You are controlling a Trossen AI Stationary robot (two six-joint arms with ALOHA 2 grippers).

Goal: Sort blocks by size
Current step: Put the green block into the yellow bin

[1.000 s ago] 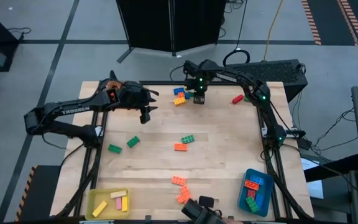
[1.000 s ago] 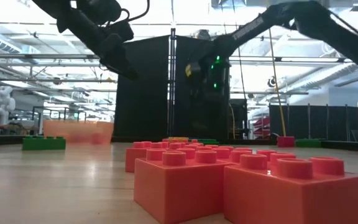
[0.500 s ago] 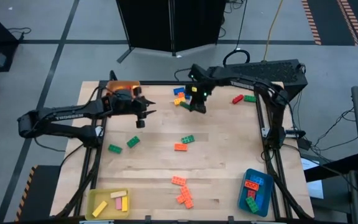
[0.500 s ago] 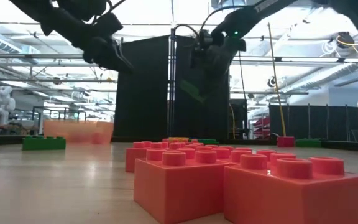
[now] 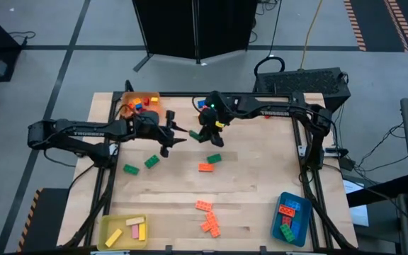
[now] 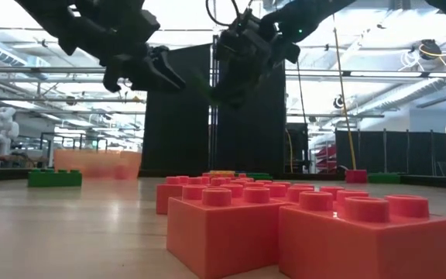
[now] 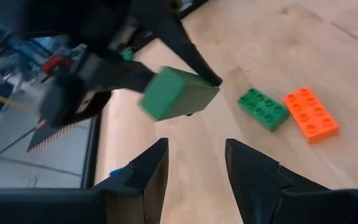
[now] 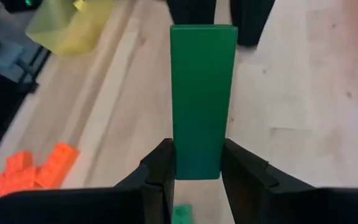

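Note:
My right gripper is shut on a long green block and holds it above the middle of the table. In the high view that block hangs between my two grippers. My left gripper stands open just short of the green block, its fingers pointing at it with nothing between them. A green block and an orange one lie flat on the wood below. More blocks lie about the table: two green and a group of orange ones. My right gripper pinches the green block's end nearest the wrist between its two fingers, one on each long side. The block sticks straight out ahead along the fingers, which slant down from the table's far right. It is lifted clear of the table.
An orange tray with small blocks stands at the far left corner, a yellow tray at the near left, a blue tray with blocks at the near right. Blue and yellow blocks lie by the far edge. Large orange blocks fill the low view.
My right gripper has risen from the blocks at the far edge with the green block and swung toward the table's middle and my left gripper. My left gripper has moved toward the near edge, sunk a little, and rolled about its own line.

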